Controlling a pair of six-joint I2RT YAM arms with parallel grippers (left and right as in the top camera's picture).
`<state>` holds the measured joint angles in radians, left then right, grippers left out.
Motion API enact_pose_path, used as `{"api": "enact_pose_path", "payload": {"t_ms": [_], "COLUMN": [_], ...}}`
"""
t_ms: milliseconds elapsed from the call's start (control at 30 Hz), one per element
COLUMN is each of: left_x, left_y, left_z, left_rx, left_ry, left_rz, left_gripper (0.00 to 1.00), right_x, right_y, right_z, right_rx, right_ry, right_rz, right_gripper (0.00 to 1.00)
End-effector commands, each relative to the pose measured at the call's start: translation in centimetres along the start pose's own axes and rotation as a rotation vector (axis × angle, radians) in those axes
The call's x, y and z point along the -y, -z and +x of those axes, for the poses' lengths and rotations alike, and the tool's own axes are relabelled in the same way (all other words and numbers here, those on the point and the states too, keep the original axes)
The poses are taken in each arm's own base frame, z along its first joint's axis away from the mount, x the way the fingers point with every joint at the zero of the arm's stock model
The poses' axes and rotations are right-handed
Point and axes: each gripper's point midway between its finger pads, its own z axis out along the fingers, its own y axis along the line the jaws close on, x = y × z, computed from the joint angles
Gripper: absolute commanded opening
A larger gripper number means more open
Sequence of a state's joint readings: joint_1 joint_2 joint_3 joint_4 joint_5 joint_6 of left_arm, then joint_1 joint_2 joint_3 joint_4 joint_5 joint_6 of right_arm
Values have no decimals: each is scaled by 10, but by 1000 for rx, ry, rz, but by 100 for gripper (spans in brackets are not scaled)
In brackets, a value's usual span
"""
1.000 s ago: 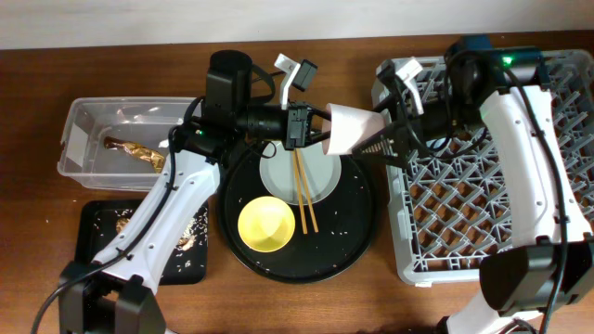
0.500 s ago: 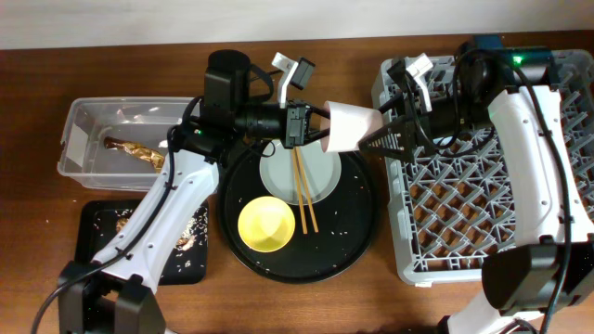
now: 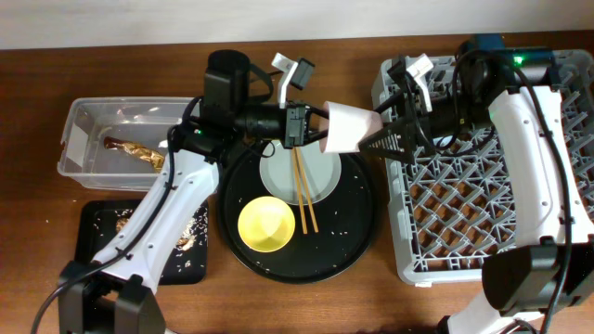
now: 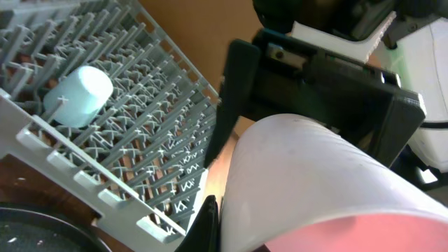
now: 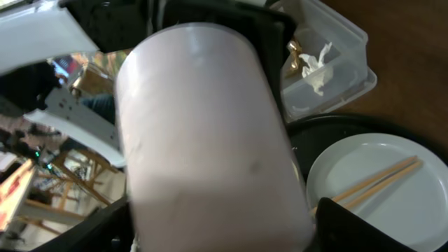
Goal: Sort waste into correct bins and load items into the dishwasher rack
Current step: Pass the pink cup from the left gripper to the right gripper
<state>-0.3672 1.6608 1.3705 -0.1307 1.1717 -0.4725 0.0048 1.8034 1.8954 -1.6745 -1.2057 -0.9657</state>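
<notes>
The left end effector (image 3: 320,127) is grasping a small pink cup (image 3: 348,128) at its wide, open end and holding it on its side in the air. One dark finger (image 4: 204,222) is showing just beside the rim in the left wrist view. The right end effector (image 3: 379,139) is facing it from the other side, with its fingers (image 5: 353,225) straddling the cup's narrower closed end. They are not pressing on the cup but hanging open around it.

Just behind the right end effector, the large square grey plastic crate with a lattice floor (image 3: 464,213) is sitting on the brown wooden bench (image 3: 37,74). A small light-blue cup (image 4: 77,94) is lying among its pegs.

Below both end effectors, a large round black tray (image 3: 357,232) is carrying three items. A pale grey-white round plate (image 3: 283,181) is lying under the left end effector, with a pair of thin wooden chopsticks (image 3: 303,195) resting across it. A yellow bowl (image 3: 266,224) is sitting just past the plate on the robot's side.

Well behind the left end effector, beyond its arm, a clear plastic rectangular tub (image 3: 79,139) is holding a brown-gold crinkled wrapper (image 3: 135,150) and a crumpled white tissue (image 5: 311,59). Near that tub, a shallow black rectangular tray (image 3: 93,232) is holding brownish food scraps with white rice grains (image 3: 190,241).
</notes>
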Motion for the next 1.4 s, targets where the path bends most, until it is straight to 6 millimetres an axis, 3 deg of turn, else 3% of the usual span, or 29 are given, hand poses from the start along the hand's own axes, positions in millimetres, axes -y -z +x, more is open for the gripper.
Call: {"api": "enact_pose_path", "payload": {"t_ms": [0,333,500,600,700,867,1367], "left_x": [7,11,10,10,10,9,6], "left_y": [-1,-1,-1,-1,-1,-1,-1], "left_z": [2,4,3,4,3,3,-1], "left_rx": [-11,-22,-22,-22,-21,-17,-2], "left_ry": [-22,-22,-22,-22,-22,-23,-36], "left_rz": [24,46,45,45,43,38,20], "left_gripper": [0,0,1,9,9,7,4], "right_x": [-6,-6,-6,-6,-6,-8,-15], "right_y": [5,5,5,5,5,5,0], "right_z": [-10,-18,-18,-18,-18,-15,-9], "right_rx": [31,72,71,71,71,58,28], "right_ry": [36,73,73,73,73,47,7], "right_rz": [7,-8,-7,-7,-7,-9,-28], "right_gripper": [87,85,69,58,59,74,74]}}
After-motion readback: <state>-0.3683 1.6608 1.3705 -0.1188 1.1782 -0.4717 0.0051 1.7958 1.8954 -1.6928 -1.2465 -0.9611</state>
